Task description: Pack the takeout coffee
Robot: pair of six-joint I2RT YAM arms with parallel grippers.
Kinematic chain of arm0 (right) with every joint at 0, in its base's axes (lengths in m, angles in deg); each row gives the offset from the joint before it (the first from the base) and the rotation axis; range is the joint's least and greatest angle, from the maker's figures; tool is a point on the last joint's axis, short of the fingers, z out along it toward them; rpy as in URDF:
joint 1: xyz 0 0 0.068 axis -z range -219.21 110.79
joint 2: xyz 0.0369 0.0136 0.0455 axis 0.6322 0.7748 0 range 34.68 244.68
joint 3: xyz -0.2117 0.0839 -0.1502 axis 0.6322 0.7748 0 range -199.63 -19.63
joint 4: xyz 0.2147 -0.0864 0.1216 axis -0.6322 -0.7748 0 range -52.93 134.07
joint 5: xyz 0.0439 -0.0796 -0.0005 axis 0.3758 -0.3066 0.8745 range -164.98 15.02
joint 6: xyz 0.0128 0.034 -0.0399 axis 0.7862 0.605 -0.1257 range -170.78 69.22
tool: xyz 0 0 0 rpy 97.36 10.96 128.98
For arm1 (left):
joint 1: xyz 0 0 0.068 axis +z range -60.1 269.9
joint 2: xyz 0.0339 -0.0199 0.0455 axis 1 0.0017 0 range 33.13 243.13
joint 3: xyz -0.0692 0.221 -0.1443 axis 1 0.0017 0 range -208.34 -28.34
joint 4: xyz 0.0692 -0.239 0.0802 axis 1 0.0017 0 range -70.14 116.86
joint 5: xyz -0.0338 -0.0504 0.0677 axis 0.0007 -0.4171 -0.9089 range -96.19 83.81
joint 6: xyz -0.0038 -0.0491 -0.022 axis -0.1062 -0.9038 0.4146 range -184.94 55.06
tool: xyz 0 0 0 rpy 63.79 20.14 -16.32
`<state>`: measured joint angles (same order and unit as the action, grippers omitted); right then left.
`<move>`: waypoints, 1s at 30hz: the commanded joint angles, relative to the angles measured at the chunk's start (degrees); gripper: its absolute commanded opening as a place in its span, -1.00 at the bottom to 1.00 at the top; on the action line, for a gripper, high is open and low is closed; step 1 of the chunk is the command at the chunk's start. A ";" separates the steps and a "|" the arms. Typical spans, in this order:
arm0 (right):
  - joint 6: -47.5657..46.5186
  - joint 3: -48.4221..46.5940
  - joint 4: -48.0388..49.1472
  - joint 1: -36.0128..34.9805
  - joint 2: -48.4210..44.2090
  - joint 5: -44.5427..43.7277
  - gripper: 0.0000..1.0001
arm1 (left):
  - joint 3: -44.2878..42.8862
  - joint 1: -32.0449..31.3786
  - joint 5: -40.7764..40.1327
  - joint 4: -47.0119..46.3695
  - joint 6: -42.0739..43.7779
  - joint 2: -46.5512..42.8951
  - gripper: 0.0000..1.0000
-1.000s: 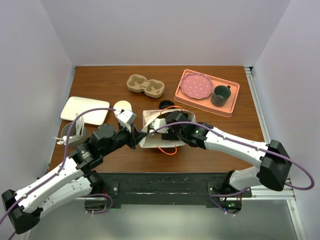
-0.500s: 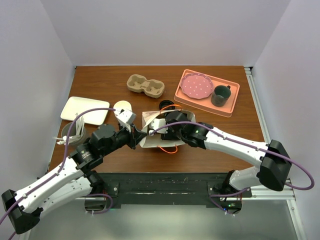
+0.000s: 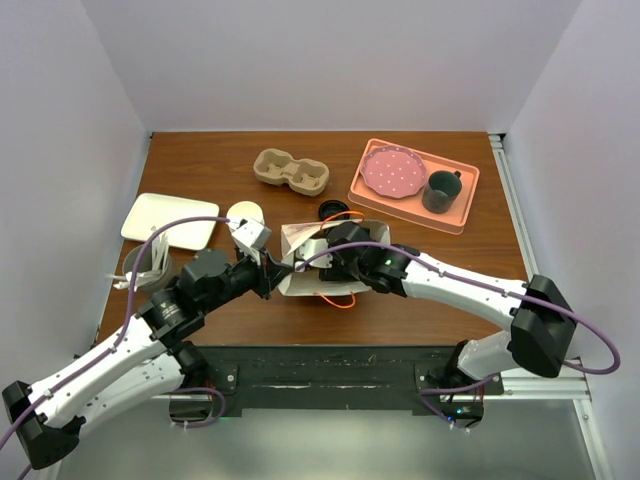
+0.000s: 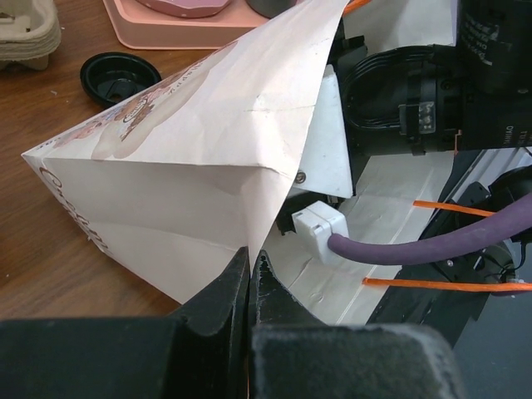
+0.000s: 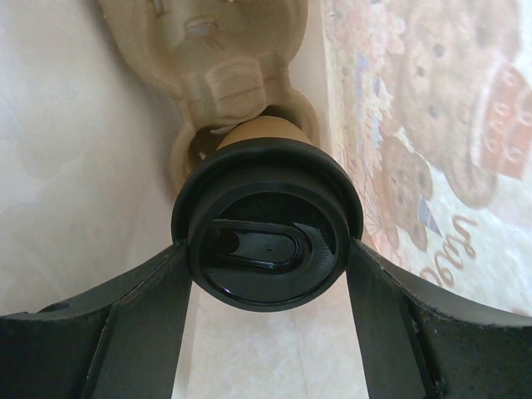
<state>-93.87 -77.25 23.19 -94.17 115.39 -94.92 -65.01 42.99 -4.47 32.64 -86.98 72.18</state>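
Observation:
The takeout coffee [image 5: 266, 249], a tan cup under a black lid, sits between the fingers of my right gripper [image 5: 268, 259], which press on both sides of the lid. Gripper and cup are inside the white paper bag [image 3: 300, 282]. The cup's bottom reaches into a pocket of a brown pulp carrier [image 5: 220, 58] lying in the bag. My left gripper [image 4: 249, 278] is shut on the bag's [image 4: 191, 166] rim at its left corner, holding the mouth open. From above, the right gripper [image 3: 326, 260] hides the cup.
A second pulp carrier [image 3: 291, 171] lies at the back. A pink tray [image 3: 460, 207] at the back right holds a pink dotted plate [image 3: 393, 172] and a dark mug [image 3: 441, 190]. A loose black lid [image 3: 334, 210] lies behind the bag. A white square plate [image 3: 170, 219] sits left.
My right arm has shifted slightly left, a little further into the bag. The left arm and the bag's rim have stayed put.

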 commanded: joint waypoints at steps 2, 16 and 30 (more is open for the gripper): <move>0.73 -0.12 3.57 0.29 1.03 0.43 -0.63 | -0.08 -0.02 0.92 -0.47 -0.55 -1.34 -1.00; 3.54 -7.14 0.50 0.29 2.17 -4.49 -0.63 | -0.16 0.07 1.18 0.32 -0.28 -1.34 -1.00; 6.44 -9.43 -7.84 0.29 -3.10 2.88 -0.64 | -0.34 -0.02 1.45 -0.47 0.33 -0.02 -1.00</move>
<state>-89.74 -84.75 18.20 -94.15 116.22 -96.82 -65.01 43.01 -4.38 33.56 -86.92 71.87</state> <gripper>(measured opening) 0.718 0.016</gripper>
